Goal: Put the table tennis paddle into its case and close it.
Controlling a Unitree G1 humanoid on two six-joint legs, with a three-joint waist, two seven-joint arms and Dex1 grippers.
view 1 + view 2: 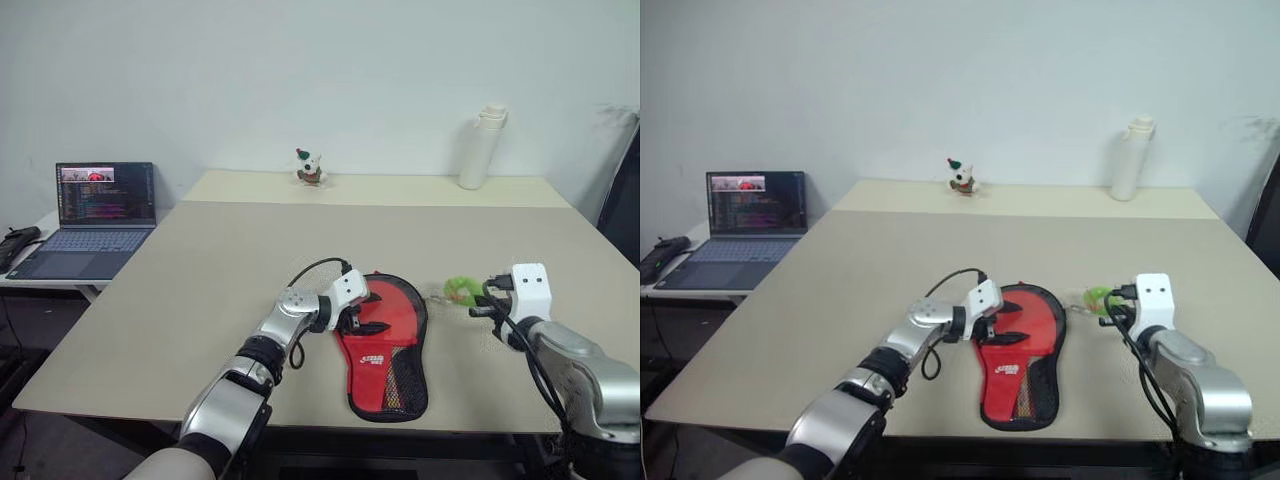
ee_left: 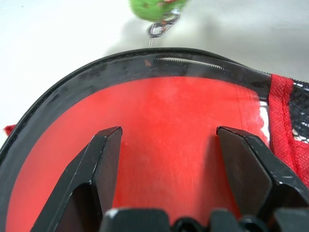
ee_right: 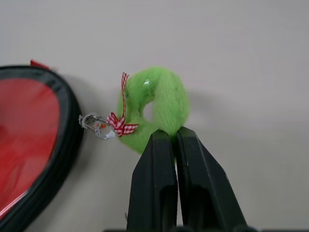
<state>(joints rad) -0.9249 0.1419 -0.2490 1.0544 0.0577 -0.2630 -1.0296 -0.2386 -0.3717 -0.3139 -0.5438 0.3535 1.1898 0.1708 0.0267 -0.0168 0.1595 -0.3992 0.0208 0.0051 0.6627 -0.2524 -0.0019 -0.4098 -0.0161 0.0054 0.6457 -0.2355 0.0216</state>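
The left hand [image 1: 362,318], fingers spread, hovers over the red, black-rimmed paddle-shaped soft case [image 1: 385,350]. The right hand [image 3: 175,140], pressed together, touches the fuzzy green ring zip-pull [image 3: 153,110] at the case's two o'clock. Tugging it with the case unpinned could drag the case across the beige counter [image 1: 200,280].

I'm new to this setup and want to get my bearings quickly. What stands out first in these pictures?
The red case with its black rim lies near the front edge of the beige table, and the left hand hovers open over its round end. Just right of the case sits a fluffy green ring charm on a small clip, with the right hand shut right beside it. A white bottle stands at the far edge.
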